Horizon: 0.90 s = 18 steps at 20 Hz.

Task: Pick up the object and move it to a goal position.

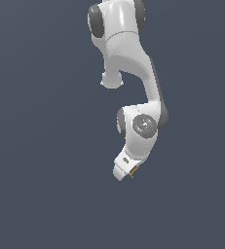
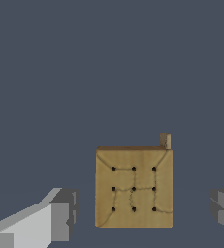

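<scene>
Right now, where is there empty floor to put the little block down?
Nearly everywhere. The dark floor is bare on both sides of the white arm in the exterior view. The only crowded spot is at the gripper, where the tan block sits between the open fingers, with narrow gaps beside it.

Place: a bare simulated test scene, not a real room
Backdrop: one flat slate-blue ground (image 1: 36,146) fills both views, with no walls, furniture or horizon
Surfaces: smooth rendered shading, no real texture or clutter
Robot: a plain white arm (image 1: 128,63) with dark joints, clean and computer-drawn
Only prop: a tan block (image 2: 134,188) with blocky edges and dark dots
</scene>
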Tool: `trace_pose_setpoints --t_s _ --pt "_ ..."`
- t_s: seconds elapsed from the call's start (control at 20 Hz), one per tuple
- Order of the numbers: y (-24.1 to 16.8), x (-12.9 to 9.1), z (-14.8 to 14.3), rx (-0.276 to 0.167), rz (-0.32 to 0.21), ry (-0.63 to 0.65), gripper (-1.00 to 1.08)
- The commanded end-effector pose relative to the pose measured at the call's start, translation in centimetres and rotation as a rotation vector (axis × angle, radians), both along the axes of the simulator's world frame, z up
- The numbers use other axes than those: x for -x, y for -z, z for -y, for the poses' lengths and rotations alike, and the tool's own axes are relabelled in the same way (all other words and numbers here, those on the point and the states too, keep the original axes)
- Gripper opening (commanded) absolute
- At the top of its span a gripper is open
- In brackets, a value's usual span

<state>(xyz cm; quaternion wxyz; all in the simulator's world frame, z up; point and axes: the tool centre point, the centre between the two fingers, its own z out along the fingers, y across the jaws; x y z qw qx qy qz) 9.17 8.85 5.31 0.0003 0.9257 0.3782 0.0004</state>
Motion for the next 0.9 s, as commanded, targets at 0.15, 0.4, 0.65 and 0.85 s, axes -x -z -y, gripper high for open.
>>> trace_pose_setpoints --t_s 0.15,0.4,0.65,0.85 --pt "2.8 0.1 0.0 0.0 -0.001 -0.003 1.0" --pt "4.3 0.1 -0.1 0.0 -0.001 -0.005 1.0" --pt "4.2 0.0 -0.1 0.0 -0.001 -0.005 -1.0" --pt "4.2 0.0 -0.1 0.0 -0.001 -0.005 -1.0"
